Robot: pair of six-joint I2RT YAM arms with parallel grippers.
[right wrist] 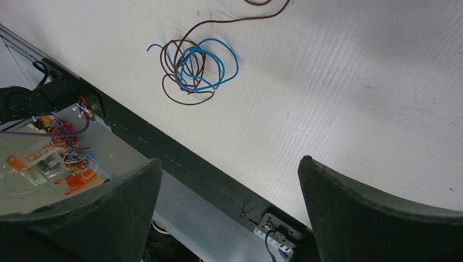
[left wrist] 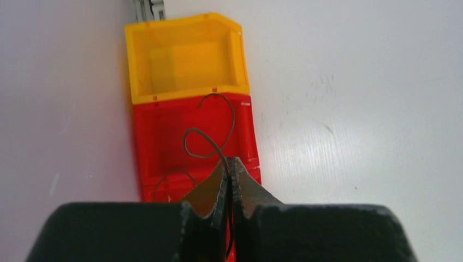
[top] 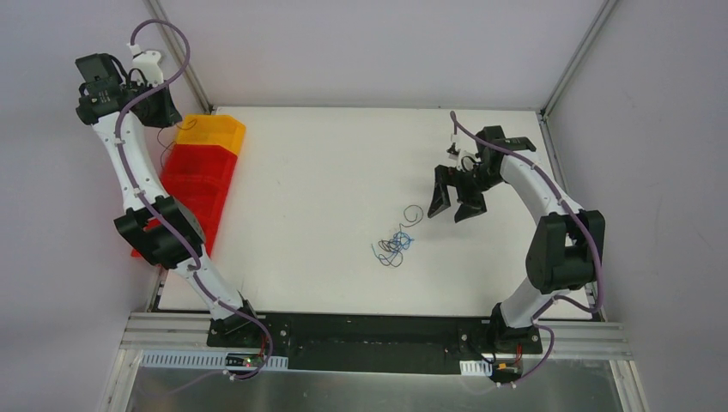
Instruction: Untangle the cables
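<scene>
A small tangle of thin blue and dark brown cables (top: 395, 245) lies on the white table, right of centre. It also shows in the right wrist view (right wrist: 191, 68), with one brown strand trailing away from it. My right gripper (top: 455, 206) hangs above and to the right of the tangle, wide open and empty (right wrist: 229, 161). My left gripper (top: 156, 107) is raised at the far left. In the left wrist view it is shut (left wrist: 231, 161) on one thin grey curly cable (left wrist: 234, 115), which hangs over the red bin (left wrist: 164, 142).
A yellow bin (top: 210, 130) and the red bin (top: 202, 176) stand in a row along the table's left edge. Another thin curl (left wrist: 169, 174) shows over the red bin. A black base rail (top: 369, 330) runs along the near edge. Frame posts stand at the back corners.
</scene>
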